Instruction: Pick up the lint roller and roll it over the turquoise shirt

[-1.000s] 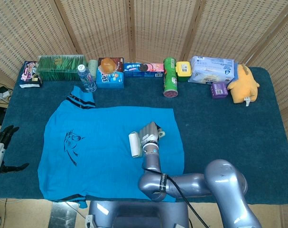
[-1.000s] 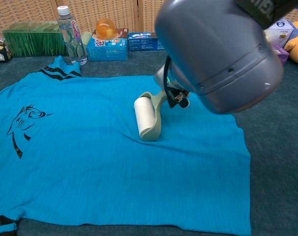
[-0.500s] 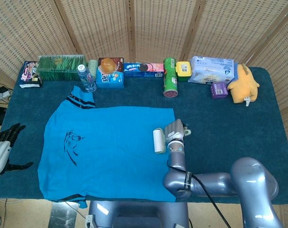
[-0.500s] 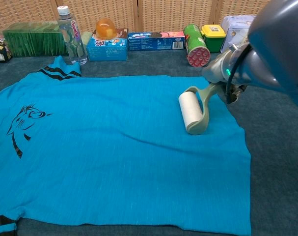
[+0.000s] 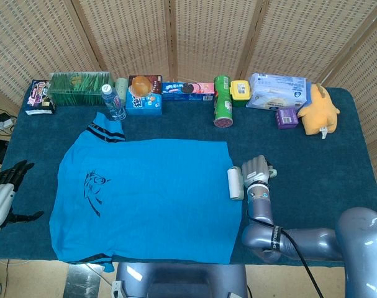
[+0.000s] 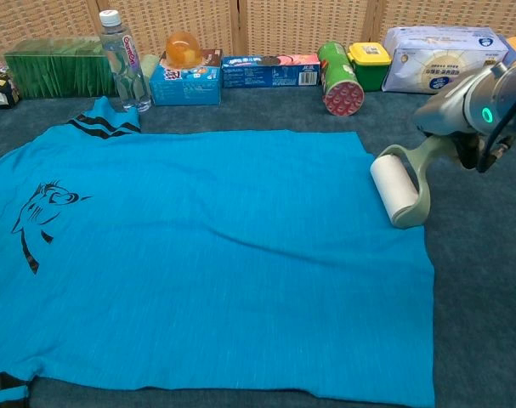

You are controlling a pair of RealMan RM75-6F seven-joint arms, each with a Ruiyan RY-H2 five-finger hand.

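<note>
**Roller at the shirt's right edge**

The right hand (image 5: 257, 169) holds the lint roller (image 6: 395, 189) at the right hem of the turquoise shirt (image 5: 145, 192), centre frame; rolling appears underway or nearly finished. The left hand (image 5: 2, 195), at lower left, is spread and holds nothing. The water bottle (image 6: 121, 59) label is unreadable.

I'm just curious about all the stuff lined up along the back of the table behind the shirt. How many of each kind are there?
Boxes and packs: 7, from the dark snack pack to the purple box.
Bottles: 1, the water bottle.
Cans: 1, the green can.
Plush toys: 1, the yellow plush toy.
Other things: 2, the orange ball and the pale green roll.
Total: 12.
</note>
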